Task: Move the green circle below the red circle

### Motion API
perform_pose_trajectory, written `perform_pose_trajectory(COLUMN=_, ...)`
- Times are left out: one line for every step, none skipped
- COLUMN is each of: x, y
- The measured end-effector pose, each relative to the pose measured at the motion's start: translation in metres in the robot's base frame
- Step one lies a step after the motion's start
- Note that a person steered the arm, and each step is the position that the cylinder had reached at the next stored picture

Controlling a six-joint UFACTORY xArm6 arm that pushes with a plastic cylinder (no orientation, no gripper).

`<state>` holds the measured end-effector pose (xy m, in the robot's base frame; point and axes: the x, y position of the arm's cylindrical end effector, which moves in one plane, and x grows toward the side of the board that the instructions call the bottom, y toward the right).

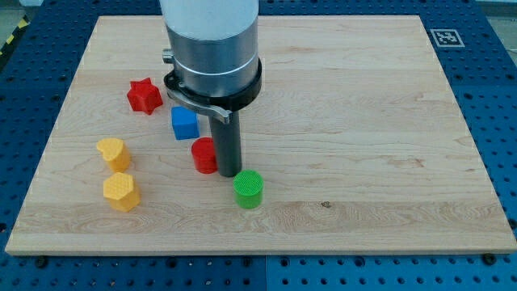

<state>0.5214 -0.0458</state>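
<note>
wooden board (363,121) on a blue pegged bench. the rod's tip (229,174), which has no jaws, touches the red circle's (203,155) right side; the green circle (249,189) sits just below-right of it, near but apart.

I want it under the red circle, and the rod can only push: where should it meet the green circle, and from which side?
Judging by the view, press my tip on the green circle's right-hand curved wall, low down, pushing towards the view's left. It sits below and right of the red circle. Its round wall may slip aside, so aim through its centre.
</note>
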Motion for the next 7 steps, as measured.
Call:
perform_pose_trajectory(x=0.000, y=-0.001)
perform_pose_trajectory(x=-0.001, y=0.019)
perform_pose_trajectory(x=-0.009, y=0.069)
perform_pose_trajectory(x=0.007, y=0.082)
perform_pose_trajectory(x=0.023, y=0.081)
perform_pose_trajectory(x=0.023, y=0.079)
perform_pose_trajectory(x=0.035, y=0.046)
